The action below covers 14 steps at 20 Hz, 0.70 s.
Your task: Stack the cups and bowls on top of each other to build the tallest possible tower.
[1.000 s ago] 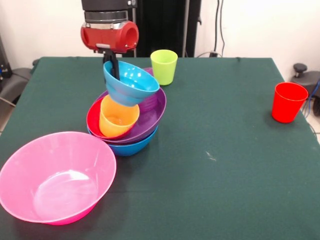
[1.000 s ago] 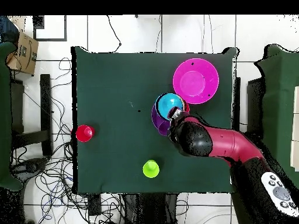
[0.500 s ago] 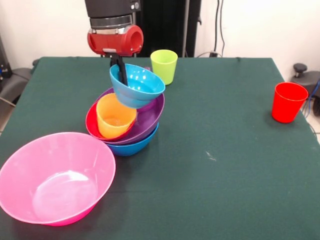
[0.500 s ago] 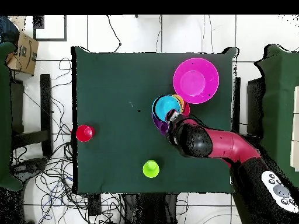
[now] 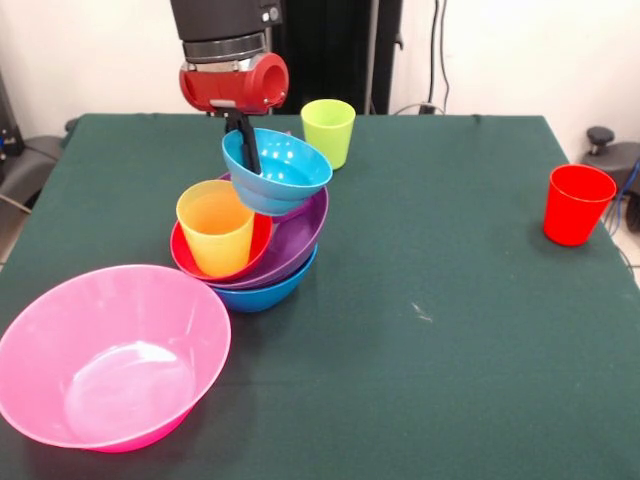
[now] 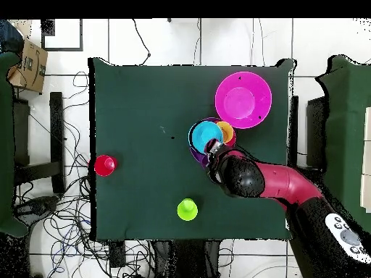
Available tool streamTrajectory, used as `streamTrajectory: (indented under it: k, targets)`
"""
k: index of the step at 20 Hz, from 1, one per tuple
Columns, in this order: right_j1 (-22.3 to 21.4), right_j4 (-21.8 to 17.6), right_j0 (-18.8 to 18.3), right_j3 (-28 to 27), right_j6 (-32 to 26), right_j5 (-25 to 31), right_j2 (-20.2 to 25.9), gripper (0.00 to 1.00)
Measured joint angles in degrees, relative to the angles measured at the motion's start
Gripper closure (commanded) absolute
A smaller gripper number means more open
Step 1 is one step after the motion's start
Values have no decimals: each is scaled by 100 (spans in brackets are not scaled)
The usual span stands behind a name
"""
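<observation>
Gripper [image 5: 243, 140] pinches the far rim of the light blue bowl [image 5: 279, 170], one finger inside the bowl and the other hidden behind the wall; the bowl is tilted, held over the tower [image 5: 250, 250] and apparently just above or touching the purple bowl [image 5: 300, 228]. Tower so far: blue bowl [image 5: 270, 288] as base, purple bowl in it, red bowl [image 5: 195, 262] leaning at the side, yellow cup [image 5: 215, 226] upright in that. Left to stack, by my reading: pink bowl [image 5: 110, 355] near the front edge, green cup [image 5: 327, 132], red cup [image 5: 576, 204] well apart. Arm [image 6: 264, 179] reaches in from above, wrist vertical over the pile.
</observation>
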Motion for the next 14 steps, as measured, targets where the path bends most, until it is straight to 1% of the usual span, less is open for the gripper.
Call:
streamTrajectory:
  k: [10, 11, 14]
  targets:
    - [0, 0, -24, 1, 0, 1, 14, 100]
    - [5, -2, -25, 1, 0, 4, 12, 0]
    - [21, -1, -25, 0, 0, 2, 12, 0]
